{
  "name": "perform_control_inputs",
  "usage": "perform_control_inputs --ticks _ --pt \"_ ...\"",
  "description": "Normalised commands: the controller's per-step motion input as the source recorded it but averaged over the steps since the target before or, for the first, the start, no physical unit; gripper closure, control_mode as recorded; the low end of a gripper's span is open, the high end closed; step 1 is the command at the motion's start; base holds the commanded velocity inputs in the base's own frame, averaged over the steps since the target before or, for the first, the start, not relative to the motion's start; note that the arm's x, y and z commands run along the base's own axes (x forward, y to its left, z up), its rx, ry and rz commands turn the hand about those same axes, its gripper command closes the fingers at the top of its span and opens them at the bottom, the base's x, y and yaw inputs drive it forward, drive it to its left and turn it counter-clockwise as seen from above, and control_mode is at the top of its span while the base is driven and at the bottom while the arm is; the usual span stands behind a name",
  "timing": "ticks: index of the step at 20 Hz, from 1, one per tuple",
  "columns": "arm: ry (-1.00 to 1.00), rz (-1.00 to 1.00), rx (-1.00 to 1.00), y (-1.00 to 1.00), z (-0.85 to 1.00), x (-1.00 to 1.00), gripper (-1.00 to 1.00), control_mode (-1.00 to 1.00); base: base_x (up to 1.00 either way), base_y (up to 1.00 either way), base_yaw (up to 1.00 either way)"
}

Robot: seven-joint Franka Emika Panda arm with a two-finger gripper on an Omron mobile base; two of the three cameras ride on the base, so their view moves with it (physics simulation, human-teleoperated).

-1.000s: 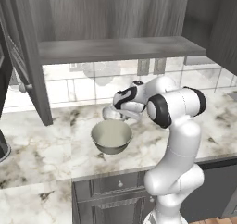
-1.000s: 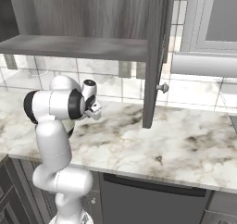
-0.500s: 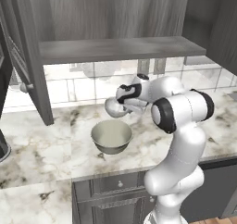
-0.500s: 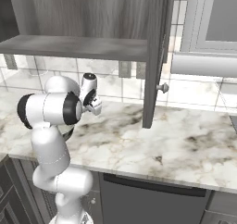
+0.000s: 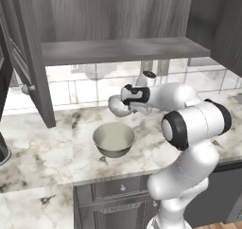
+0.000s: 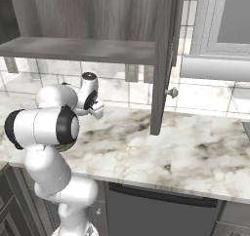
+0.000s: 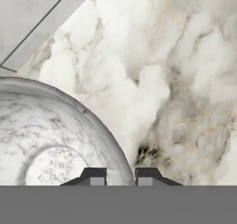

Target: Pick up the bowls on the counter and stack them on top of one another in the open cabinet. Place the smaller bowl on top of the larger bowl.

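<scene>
Forearm stretched level, hand (image 5: 124,106) raised clear of the surface (image 5: 42,150), below the shelf (image 5: 118,49). Clamped on the small bowl's (image 5: 117,105) rim, fingertips (image 7: 95,176) astride it. Big bowl (image 5: 113,139) nearer the counter's front edge, on the marble.

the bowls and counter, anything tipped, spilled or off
Nothing stands out. The larger bowl sits upright on the counter, nothing in it. The smaller bowl is off the marble, its rim between the gripper's fingers. The open cabinet's shelf is bare.
</scene>
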Motion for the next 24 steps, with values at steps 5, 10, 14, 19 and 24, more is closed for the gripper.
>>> perform_control_inputs --ticks 5,10,14,19,24 --pt "-0.1 -0.02 0.0 -0.01 0.31 -0.61 1.0 -1.0 0.0 0.0 0.0" --pt "-0.09 0.0 0.0 -0.01 0.24 -0.63 1.0 -1.0 0.0 0.0 0.0" --pt "-0.09 0.0 0.0 -0.01 0.14 -0.67 1.0 -1.0 0.0 0.0 0.0" --pt "-0.1 0.0 0.0 0.0 0.21 -0.53 1.0 -1.0 0.0 0.0 0.0" --pt "-0.07 0.0 0.0 0.0 0.15 -0.46 1.0 -1.0 0.0 0.0 0.0"
